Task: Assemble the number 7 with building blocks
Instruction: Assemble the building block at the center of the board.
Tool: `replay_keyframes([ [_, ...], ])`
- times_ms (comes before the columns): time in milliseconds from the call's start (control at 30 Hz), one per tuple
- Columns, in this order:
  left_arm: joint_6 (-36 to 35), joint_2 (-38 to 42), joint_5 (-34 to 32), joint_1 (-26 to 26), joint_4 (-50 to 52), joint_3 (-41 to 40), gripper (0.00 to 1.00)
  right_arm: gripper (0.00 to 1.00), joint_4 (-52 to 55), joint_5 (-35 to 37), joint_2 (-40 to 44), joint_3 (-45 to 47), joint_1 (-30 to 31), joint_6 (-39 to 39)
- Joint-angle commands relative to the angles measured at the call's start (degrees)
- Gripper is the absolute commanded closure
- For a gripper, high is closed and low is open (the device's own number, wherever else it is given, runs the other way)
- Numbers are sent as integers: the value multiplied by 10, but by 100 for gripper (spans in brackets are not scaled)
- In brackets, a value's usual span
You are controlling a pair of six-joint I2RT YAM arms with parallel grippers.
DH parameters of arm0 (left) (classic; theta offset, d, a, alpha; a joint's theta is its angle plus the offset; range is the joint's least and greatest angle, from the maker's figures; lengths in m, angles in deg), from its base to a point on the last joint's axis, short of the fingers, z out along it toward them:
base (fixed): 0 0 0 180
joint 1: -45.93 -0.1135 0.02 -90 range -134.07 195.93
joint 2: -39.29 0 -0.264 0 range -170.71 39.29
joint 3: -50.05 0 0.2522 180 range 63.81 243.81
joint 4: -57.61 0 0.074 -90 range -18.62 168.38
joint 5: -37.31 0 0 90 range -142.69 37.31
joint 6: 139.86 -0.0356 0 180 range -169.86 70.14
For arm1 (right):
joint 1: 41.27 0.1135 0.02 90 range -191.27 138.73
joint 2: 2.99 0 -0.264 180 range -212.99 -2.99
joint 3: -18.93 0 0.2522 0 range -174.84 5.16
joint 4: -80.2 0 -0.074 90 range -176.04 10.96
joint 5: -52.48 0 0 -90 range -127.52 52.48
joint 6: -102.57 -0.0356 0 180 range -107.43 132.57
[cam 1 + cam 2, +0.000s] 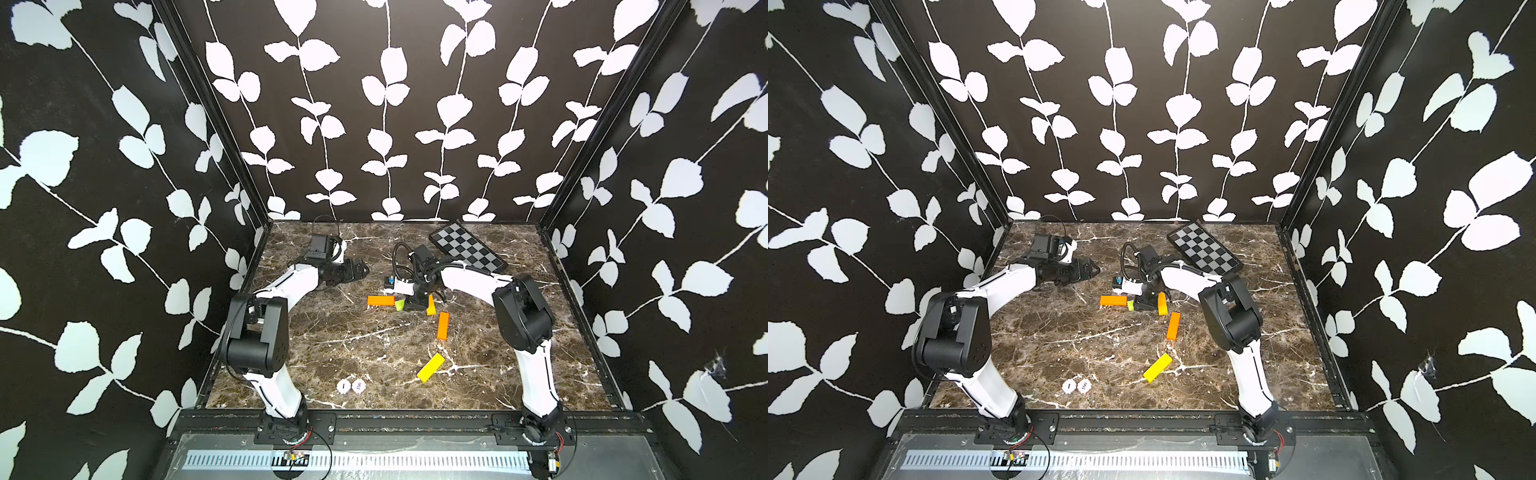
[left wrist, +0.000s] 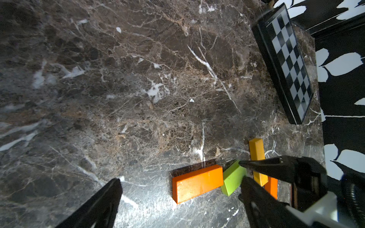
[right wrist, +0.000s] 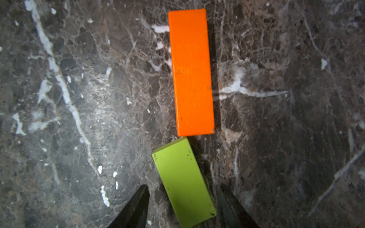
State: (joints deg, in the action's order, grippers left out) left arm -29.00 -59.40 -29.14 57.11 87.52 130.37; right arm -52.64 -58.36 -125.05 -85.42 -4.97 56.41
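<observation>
Top views: two orange bars (image 1: 380, 300) (image 1: 443, 326), two yellow bars (image 1: 431, 367) (image 1: 431, 306), one green bar (image 1: 399, 304); left claw (image 1: 365, 268) spread, right claw (image 3: 183, 186) open astride it.

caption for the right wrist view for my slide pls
Open right pincer straddling the skewed yellow-green block, which lies at the end of an orange block on the marble table.

— What lies before you?
— Your orange bar (image 1: 380, 300) lies crosswise, the green block (image 3: 183, 181) tilted, touching its end. The yellow bar (image 1: 431, 305) and second orange bar (image 1: 443, 326) run lengthwise nearby. The other yellow bar (image 1: 430, 367) lies slanted, apart.
</observation>
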Motion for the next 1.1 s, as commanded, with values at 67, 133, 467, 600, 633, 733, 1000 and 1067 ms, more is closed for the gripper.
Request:
replay_keyframes([
  [67, -10, 2, 1, 2, 5, 7, 4, 48, 29, -14, -15, -18, 2, 16],
  [133, -9, 2, 0, 2, 5, 6, 4, 48, 29, -11, -17, -19, 2, 16],
  [467, -12, 1, -3, 2, 6, 8, 3, 52, 28, 15, -33, -29, 11, 15],
  [600, -13, 2, -3, 2, 8, 8, 3, 54, 31, 33, -46, -36, 18, 15],
  [633, -14, 3, -5, 2, 8, 8, 3, 55, 29, 35, -46, -36, 19, 14],
  [733, -14, 3, -7, 2, 9, 8, 3, 57, 22, 39, -46, -35, 19, 9],
  [1000, -14, 2, -8, 2, 8, 7, 3, 63, 12, 50, -45, -35, 17, -5],
  [1067, -15, 2, -9, 2, 9, 6, 3, 63, 10, 49, -47, -37, 18, -8],
])
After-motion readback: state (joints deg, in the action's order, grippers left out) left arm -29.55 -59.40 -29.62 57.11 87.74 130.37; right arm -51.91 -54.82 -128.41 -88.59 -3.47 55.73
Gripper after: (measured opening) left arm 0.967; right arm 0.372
